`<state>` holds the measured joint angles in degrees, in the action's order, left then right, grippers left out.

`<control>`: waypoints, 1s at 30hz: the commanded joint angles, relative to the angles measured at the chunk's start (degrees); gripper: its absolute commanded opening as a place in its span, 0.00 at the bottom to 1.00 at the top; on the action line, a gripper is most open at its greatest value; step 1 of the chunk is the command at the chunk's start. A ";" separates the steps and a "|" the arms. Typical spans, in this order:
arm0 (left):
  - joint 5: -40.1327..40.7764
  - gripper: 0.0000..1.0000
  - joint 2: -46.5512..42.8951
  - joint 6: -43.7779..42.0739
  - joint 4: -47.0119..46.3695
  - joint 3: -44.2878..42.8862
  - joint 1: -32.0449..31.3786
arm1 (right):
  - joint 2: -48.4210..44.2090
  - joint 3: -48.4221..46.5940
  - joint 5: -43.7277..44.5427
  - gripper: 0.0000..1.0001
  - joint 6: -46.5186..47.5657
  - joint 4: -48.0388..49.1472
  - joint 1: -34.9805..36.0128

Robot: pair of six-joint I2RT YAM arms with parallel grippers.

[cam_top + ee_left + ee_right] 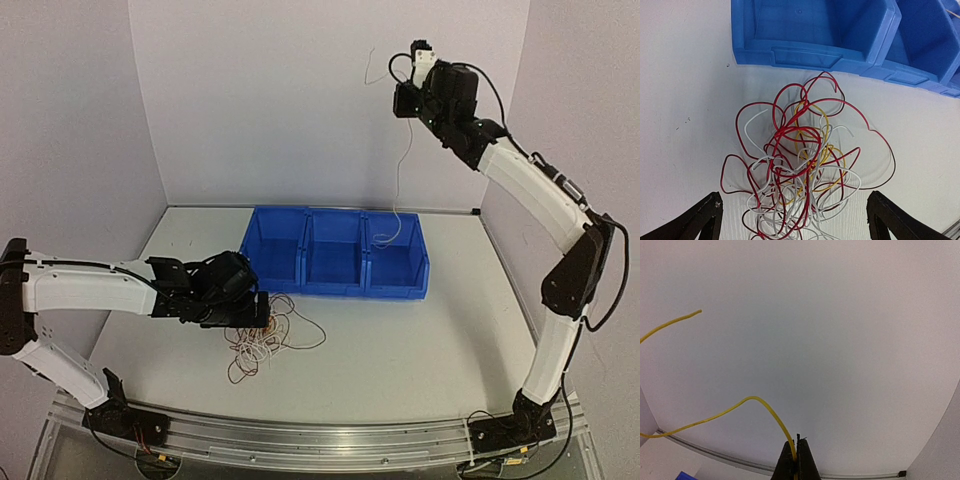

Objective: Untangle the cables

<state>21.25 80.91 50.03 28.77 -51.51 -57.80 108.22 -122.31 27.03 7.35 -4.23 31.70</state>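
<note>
The cables [265, 335] lie in a loose tangle of red, white and yellow loops on the table, just in front of the blue bins; the left wrist view shows the tangle [800, 160] from close above. My left gripper [262, 312] hovers over it, open, its two black fingers [705, 215] wide apart on either side with nothing between them. My right gripper [402, 100] is raised high at the back right, shut on a single yellow cable [740, 402]. That cable [399, 170] hangs down toward the right-hand bin.
Three joined blue bins [335, 250] stand across the middle of the table; their front wall [805, 50] is just beyond the tangle. Purple-grey walls close in the left, back and right. A metal rail [330, 440] runs along the near edge.
</note>
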 commanded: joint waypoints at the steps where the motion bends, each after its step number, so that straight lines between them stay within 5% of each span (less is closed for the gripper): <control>1: 1.00 1.00 0.29 1.19 1.69 -1.83 -0.03 | -3.29 9.19 1.61 0.00 -2.71 2.20 -1.20; 10: 0.37 1.00 0.04 2.27 2.09 -1.06 -0.03 | -6.30 27.68 5.28 0.00 -6.74 3.75 -1.77; 17: 0.01 1.00 -0.14 2.97 2.55 -0.97 -0.02 | -7.59 39.74 7.02 0.00 -19.17 3.34 -1.72; 30: -1.05 1.00 1.45 3.92 2.60 -1.51 -0.03 | -2.30 37.16 8.89 0.00 -45.14 -23.30 -1.57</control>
<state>20.72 81.15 52.85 30.61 -51.51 -57.80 103.50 -81.10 35.50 -25.68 -15.28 30.02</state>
